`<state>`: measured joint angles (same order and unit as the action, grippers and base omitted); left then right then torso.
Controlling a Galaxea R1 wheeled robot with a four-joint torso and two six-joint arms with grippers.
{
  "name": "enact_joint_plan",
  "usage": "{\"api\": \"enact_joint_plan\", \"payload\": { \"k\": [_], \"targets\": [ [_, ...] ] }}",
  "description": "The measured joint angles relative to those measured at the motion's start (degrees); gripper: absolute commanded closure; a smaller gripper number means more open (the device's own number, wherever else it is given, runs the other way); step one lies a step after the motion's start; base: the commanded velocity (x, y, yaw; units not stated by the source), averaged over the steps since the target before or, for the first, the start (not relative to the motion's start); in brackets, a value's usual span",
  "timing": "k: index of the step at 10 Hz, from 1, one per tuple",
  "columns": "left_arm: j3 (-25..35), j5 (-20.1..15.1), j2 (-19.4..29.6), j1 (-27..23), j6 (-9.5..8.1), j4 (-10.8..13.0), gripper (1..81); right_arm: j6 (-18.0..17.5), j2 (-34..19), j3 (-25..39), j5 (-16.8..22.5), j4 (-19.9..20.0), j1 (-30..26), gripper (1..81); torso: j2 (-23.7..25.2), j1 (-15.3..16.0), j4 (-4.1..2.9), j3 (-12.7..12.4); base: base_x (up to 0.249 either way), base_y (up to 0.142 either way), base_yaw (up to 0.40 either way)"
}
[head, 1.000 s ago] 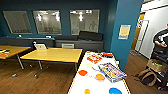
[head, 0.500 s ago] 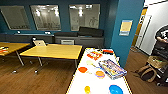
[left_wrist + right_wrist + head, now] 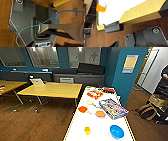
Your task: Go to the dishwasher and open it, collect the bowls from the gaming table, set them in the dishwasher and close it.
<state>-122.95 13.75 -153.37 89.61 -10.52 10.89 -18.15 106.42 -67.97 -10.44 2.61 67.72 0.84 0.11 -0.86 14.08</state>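
We're facing the gaming table [image 3: 100, 129], its pale top running away from us toward the teal pillar [image 3: 127, 74]. All spots below are given rel. to that table. At its near end, toward the pillar side, sits the blue bowl [image 3: 116, 131]; just across from it, nearer the mid-line, a small yellow bowl [image 3: 87, 130]. Further along, approx. mid-table, an orange bowl [image 3: 82, 109] near the far-from-pillar edge, and another orange-centred bowl [image 3: 100, 113] beside it, touching or nearly touching the multicoloured game board [image 3: 113, 108]. Beyond those, a pale yellowish bowl [image 3: 90, 102], then a red-orange box [image 3: 95, 93] toward the far end. A plain yellow-wood table [image 3: 51, 89] stands off the table's far-from-pillar side, apart from it. A backpack [image 3: 147, 111] lies on the wood floor [image 3: 32, 124] on the pillar side.

Right wrist view: the table's yellow wood edge and an orange cup-like item [image 3: 100, 8] on the white top. Left wrist view: floor and a blue cable [image 3: 37, 25] over robot parts. Fingers of both grippers: we can't tell whether they're open or closed, nor whether they hold anything.
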Motion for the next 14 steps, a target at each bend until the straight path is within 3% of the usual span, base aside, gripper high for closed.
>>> {"api": "enact_joint_plan", "payload": {
  "k": [5,11,14],
  "targets": [
    [-0.04,0.17,-0.44,-0.50,0.00,0.00,1.0,-3.58,-1.40,-2.74,5.45,0.17,-7.47,1.0,-0.02,0.05,0.00,0.70,0.000,0.000,0.000],
    [-0.23,0.24,-0.52,-0.59,-0.20,-0.02,1.0,-5.33,0.46,-7.46,17.07,0.63,-20.81,1.0,-0.04,0.05,0.00,1.12,0.000,0.000,0.000],
    [-0.26,0.41,-0.74,-0.89,-0.20,-0.41,1.0,-5.50,2.67,-9.18,19.93,0.87,-23.26,1.0,-0.09,0.09,0.00,4.92,0.000,0.000,0.000]
  ]
}}
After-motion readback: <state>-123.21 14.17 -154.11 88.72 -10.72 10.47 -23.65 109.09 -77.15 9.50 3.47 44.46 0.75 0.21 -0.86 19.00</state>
